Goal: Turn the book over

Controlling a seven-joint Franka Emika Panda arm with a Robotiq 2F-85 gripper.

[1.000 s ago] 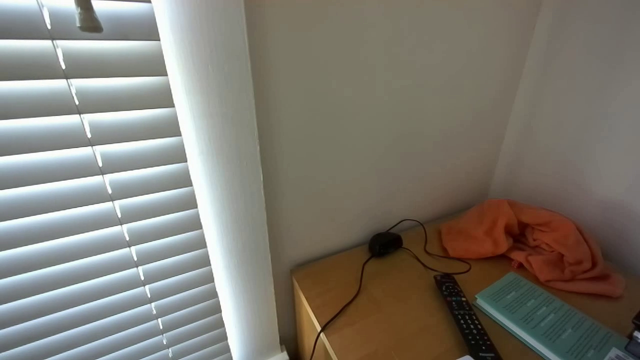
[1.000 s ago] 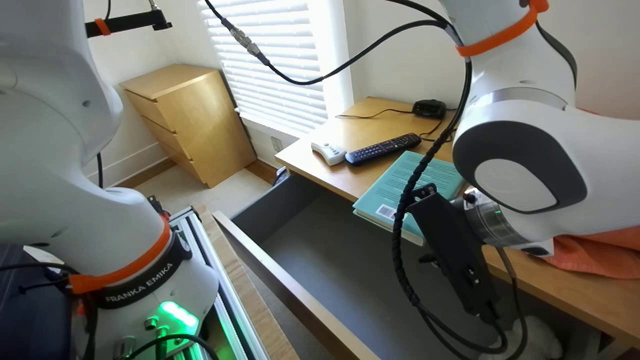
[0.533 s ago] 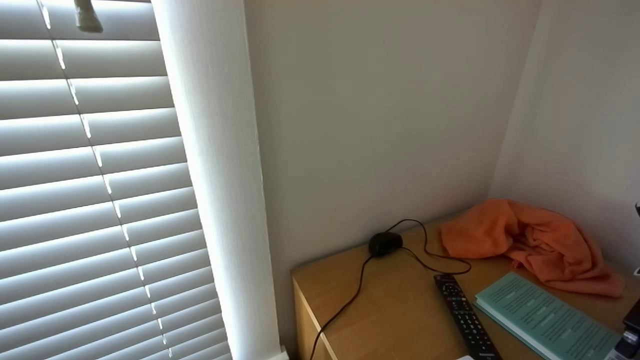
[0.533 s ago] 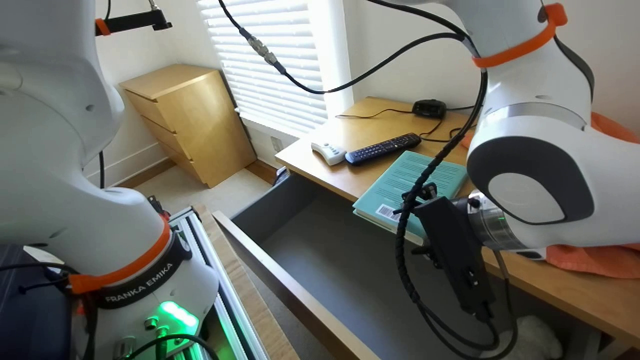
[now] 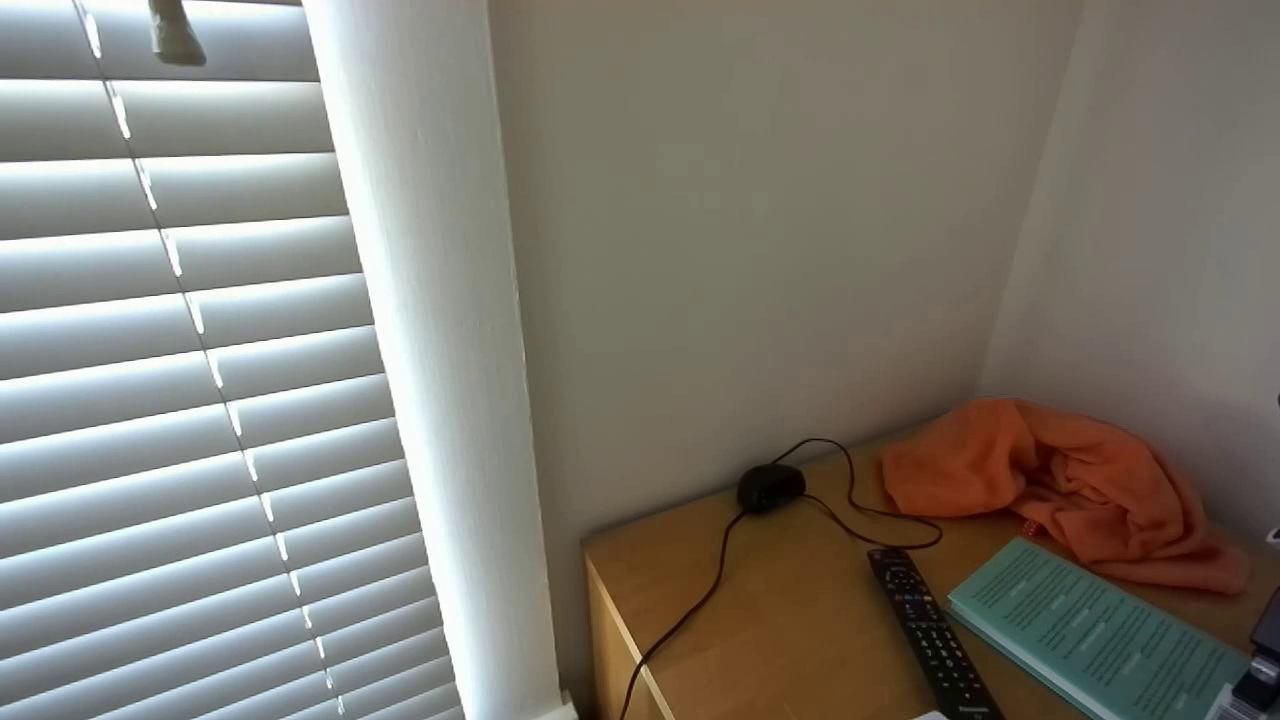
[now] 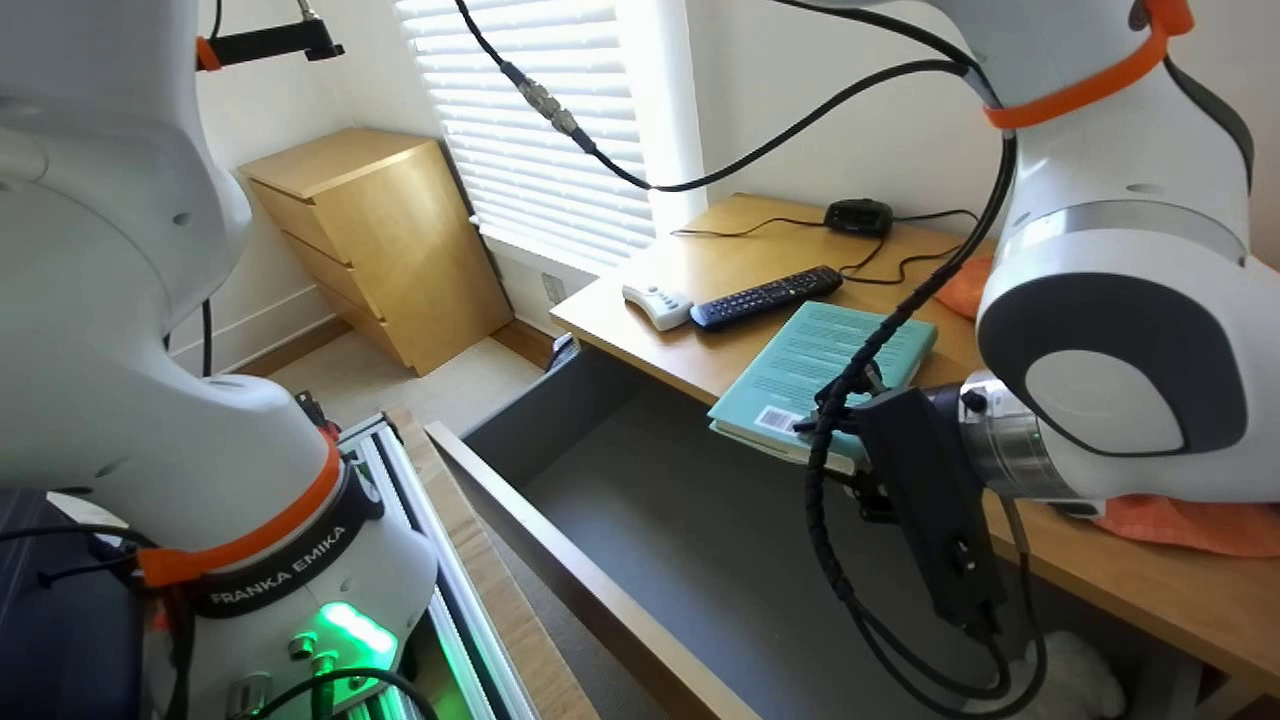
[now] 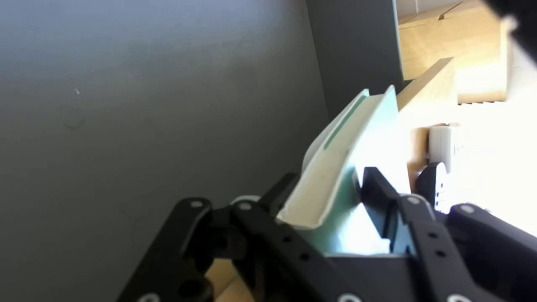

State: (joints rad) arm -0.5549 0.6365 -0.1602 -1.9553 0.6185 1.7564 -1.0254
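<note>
The teal book [image 6: 800, 360] lies with its text and barcode side up at the desk's front edge, one end jutting over the open drawer. In an exterior view the book [image 5: 1090, 630] shows next to the black remote. My gripper [image 6: 828, 455] is at the jutting barcode corner, one finger above and one below. In the wrist view the pale page edge of the book [image 7: 331, 167] runs between the fingers of the gripper [image 7: 329, 178]; one finger meets the cover, the other is against the far side. The jaws are closing on the book, whose underside is mostly hidden.
A black remote [image 6: 766, 297] and a white controller [image 6: 657, 305] lie beside the book. An orange cloth [image 5: 1060, 490] is bunched near the wall. A black cabled box [image 6: 858, 217] sits at the back. Below the desk edge the grey drawer [image 6: 640, 520] stands pulled out.
The gripper has come in around the book's corner and its fingers are closing from wide open. The arm has shifted rightward in an exterior view. The book has moved very slightly.
</note>
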